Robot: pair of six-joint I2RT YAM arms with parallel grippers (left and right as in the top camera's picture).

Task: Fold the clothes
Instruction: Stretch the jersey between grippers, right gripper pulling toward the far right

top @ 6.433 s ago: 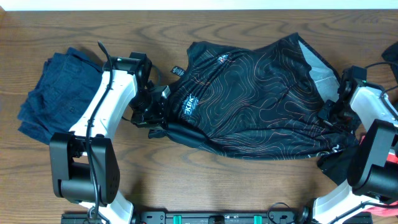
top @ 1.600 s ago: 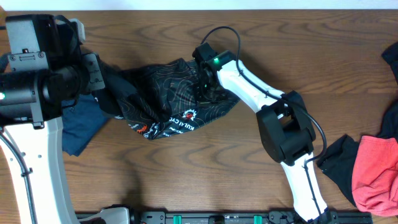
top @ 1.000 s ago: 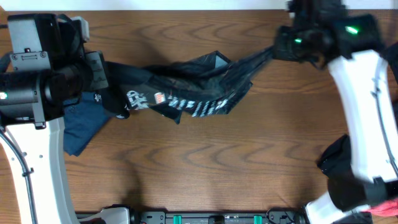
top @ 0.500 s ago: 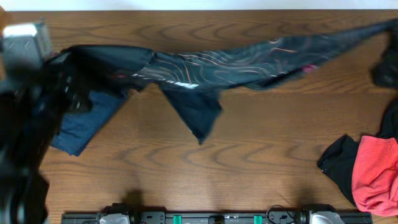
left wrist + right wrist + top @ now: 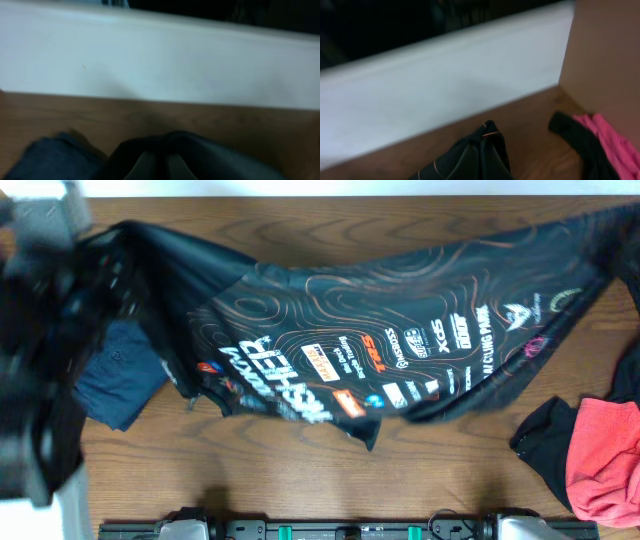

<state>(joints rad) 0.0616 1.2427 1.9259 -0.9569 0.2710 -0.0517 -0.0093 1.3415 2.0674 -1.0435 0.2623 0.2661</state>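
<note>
1. The jersey hangs stretched above the table. It runs from the top left corner to the top right edge of the overhead view. Its logo side faces up and its lower hem sags toward the table's middle.
2. The left claw is pressed together, pinching a bunched edge of the jersey at its left end. The left arm is only a blur overhead.
3. The right claw is pressed together on the jersey's other end, with cloth folded over its fingertips. It lies outside the overhead view.
4. A navy garment lies on the table at the left, partly under the jersey.
5. A red garment lies at the right edge, over a black garment, near the jersey's right end.
</note>
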